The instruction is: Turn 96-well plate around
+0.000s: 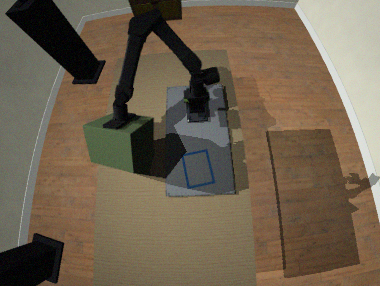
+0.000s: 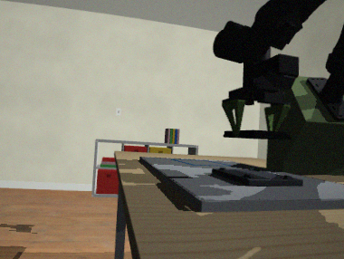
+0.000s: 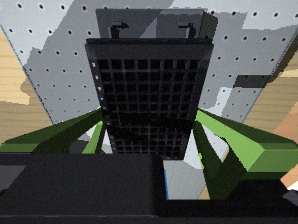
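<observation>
Above the grey deck [image 2: 253, 195], the hand [image 2: 255, 119] grips the plate [image 2: 255, 134].

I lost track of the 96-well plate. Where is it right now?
The 96-well plate hangs level in the pincer, lifted above the plate nest N1 on the grey deck, right of centre in the exterior view.
</observation>
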Controlling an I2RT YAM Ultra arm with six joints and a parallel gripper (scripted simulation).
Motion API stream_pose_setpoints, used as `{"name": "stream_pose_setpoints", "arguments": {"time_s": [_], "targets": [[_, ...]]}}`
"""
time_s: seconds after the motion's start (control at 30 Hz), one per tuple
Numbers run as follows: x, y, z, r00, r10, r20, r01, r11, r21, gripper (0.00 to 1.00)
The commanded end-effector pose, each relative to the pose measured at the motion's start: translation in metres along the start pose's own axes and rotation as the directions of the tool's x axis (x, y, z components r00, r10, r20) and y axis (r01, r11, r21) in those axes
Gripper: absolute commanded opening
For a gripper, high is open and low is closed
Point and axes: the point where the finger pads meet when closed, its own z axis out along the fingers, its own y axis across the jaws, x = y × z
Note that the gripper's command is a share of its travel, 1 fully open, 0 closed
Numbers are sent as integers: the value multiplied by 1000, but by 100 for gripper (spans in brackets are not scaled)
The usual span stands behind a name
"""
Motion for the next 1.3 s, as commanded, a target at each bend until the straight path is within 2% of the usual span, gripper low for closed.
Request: {"name": "stream_pose_setpoints", "arguments": {"time_s": [0.0,1.27], "targets": [[1,-5,-2,1000,4,2,-4,1000,21,0],[-3,-7,51,1000,4,3,-4,1000,21,0]]}}
